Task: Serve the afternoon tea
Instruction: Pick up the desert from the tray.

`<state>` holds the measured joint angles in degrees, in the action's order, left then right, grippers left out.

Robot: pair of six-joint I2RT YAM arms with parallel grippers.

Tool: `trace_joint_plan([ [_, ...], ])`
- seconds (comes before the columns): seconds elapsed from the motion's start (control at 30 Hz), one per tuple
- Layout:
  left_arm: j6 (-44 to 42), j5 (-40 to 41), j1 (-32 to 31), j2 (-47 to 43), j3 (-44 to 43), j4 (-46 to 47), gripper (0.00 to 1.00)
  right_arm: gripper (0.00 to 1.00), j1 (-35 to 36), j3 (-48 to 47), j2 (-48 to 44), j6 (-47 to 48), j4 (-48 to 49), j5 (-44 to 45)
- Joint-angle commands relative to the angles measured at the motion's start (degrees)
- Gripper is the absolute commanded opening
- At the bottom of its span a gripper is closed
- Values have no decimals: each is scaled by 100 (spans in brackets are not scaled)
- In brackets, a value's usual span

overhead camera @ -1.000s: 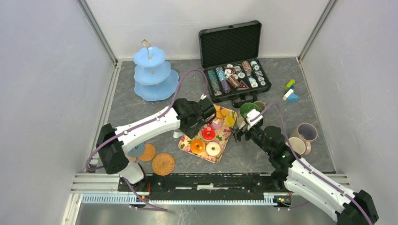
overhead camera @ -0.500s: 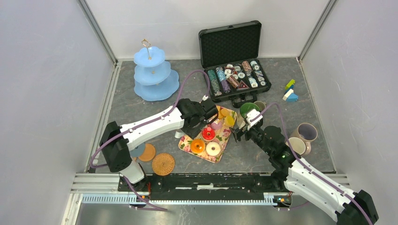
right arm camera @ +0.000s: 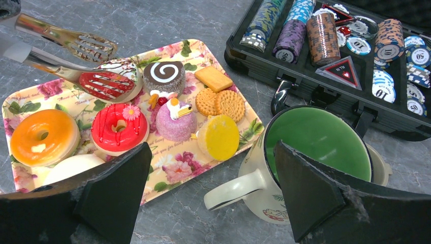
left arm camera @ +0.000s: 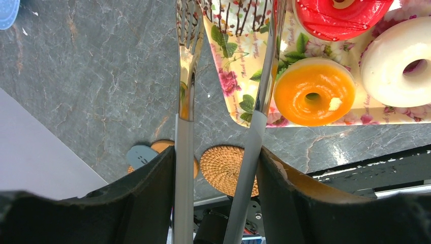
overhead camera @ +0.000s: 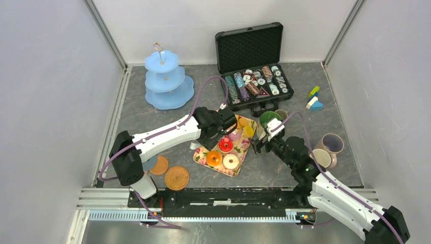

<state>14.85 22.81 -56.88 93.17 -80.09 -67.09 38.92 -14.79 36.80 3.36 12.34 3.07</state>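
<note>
My left hand (left arm camera: pixel 216 195) was clamped on metal tongs (left arm camera: pixel 184 101), tips astride the drizzled cake (left arm camera: pixel 235 14) on the floral tray (right arm camera: pixel 178 170). Probably light, rigid, slick, so I'd pinch its sides. Right hand (right arm camera: pixel 209 201) gaped beside the tray.

**A:** what is this place, somebody's kitchen?

**B:** nah, I'm standing right here and it's a robot lab test cell. Plain white panels (overhead camera: pixel 45 91) box in a grey tabletop (overhead camera: pixel 142 122). The left arm (overhead camera: pixel 162 137) and right arm (overhead camera: pixel 335 198), both cabled, are bolted to a metal rail (overhead camera: pixel 96 194). The donuts (right arm camera: pixel 44 137) are toys.
</note>
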Motion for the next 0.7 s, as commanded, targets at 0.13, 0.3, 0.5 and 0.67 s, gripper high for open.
trace_joint_plan([
  [0.13,18,224,-33,48,-35,196,63,98,28,-162,-15,25,134,1],
  [0.3,3,185,-32,48,-22,231,63,98,28,-162,-7,25,131,0],
  [0.5,1,99,-33,98,3,231,64,98,28,-169,-3,25,131,-8],
  [0.67,-22,84,-32,114,39,229,63,98,28,-172,8,25,145,-17],
])
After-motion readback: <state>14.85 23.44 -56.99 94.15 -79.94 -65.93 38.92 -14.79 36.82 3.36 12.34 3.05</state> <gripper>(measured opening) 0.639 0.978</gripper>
